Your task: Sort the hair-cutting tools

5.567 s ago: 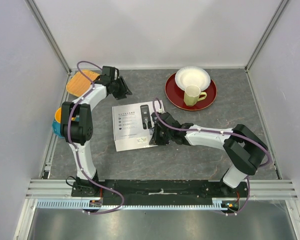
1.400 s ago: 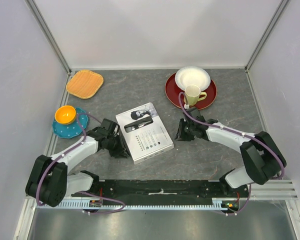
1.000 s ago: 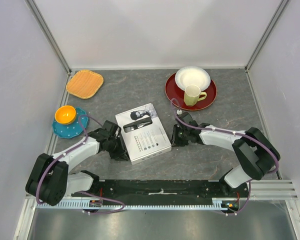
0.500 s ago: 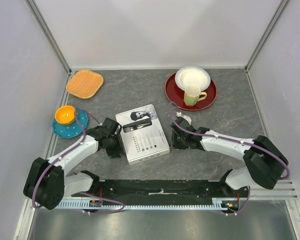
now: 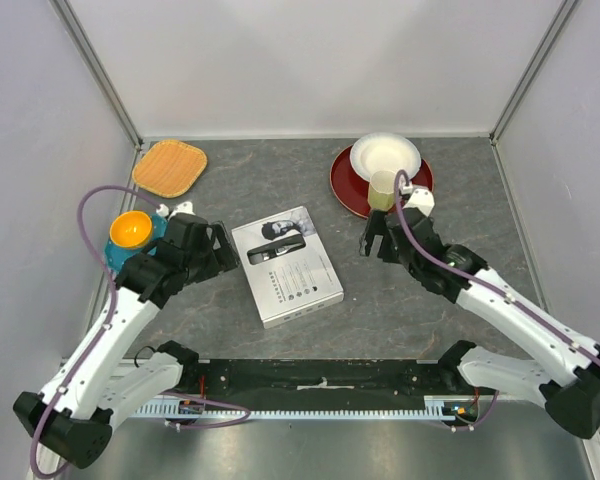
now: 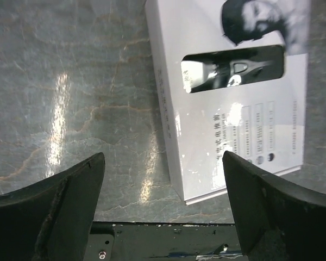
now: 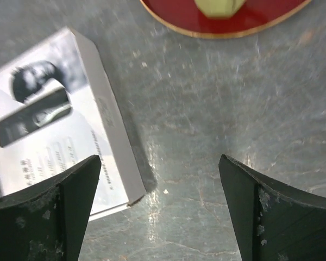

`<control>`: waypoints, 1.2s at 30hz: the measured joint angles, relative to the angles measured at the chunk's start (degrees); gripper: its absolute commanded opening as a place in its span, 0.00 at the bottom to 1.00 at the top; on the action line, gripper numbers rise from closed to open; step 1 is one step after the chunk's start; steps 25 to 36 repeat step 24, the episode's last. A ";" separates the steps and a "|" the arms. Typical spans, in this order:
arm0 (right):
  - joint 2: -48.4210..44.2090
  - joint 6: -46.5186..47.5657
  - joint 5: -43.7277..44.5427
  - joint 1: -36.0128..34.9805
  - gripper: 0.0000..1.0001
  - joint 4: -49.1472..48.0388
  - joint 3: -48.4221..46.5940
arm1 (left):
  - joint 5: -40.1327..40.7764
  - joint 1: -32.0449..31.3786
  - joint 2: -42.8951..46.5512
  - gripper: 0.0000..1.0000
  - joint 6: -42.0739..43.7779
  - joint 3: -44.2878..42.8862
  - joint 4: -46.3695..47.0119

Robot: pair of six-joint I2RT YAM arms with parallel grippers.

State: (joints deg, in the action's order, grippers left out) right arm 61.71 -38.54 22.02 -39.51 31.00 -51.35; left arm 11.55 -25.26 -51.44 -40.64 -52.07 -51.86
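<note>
Left gripper (image 6: 163,163), right gripper (image 7: 160,159) now back off box (image 5: 285,265), jaws wide open, empty. Box stays closed; you must still free clipper (image 6: 233,68).

walls (image 5: 310,60): plain pale grey | table (image 5: 260,185): grey marbled, glossy glare | frame (image 5: 100,85): metal

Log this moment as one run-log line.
left gripper open, empty | right gripper open, empty | box closed, between them | clipper inside, seen through lid window | sorting not started
</note>
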 measured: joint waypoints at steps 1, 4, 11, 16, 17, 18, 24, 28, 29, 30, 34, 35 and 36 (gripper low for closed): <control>-1.40 0.92 0.66 0.04 0.98 0.13 -1.03 | 0.37 0.00 0.79 0.98 0.83 -1.46 -0.79; -5.27 3.23 1.86 0.28 0.98 0.57 -4.42 | 1.05 0.00 3.04 1.00 3.30 -6.29 -2.38; -10.64 6.95 3.43 0.33 0.98 1.01 -10.32 | 3.10 0.00 4.68 1.00 7.85 -14.97 -3.85; -12.46 8.41 3.85 0.37 0.98 1.01 -12.85 | 3.43 0.00 4.46 1.00 9.70 -17.59 -5.18; -12.61 8.46 3.87 0.37 0.98 1.03 -12.92 | 3.43 0.00 4.37 1.00 9.94 -17.75 -5.44; -12.66 8.52 3.87 0.37 0.98 1.07 -12.92 | 3.45 0.00 4.26 1.00 10.19 -17.92 -5.70; -12.35 8.66 3.85 0.37 0.98 1.66 -12.98 | 3.52 0.00 3.69 1.00 10.80 -19.08 -6.05; -12.35 8.66 3.85 0.37 0.98 1.66 -12.98 | 3.52 0.00 3.69 1.00 10.80 -19.08 -6.05; -12.35 8.66 3.85 0.37 0.98 1.66 -12.98 | 3.52 0.00 3.69 1.00 10.80 -19.08 -6.05; -12.35 8.66 3.85 0.37 0.98 1.66 -12.98 | 3.52 0.00 3.69 1.00 10.80 -19.08 -6.05; -12.35 8.66 3.85 0.37 0.98 1.66 -12.98 | 3.52 0.00 3.69 1.00 10.80 -19.08 -6.05; -12.35 8.66 3.85 0.37 0.98 1.66 -12.98 | 3.52 0.00 3.69 1.00 10.80 -19.08 -6.05; -12.35 8.66 3.85 0.37 0.98 1.66 -12.98 | 3.52 0.00 3.69 1.00 10.80 -19.08 -6.05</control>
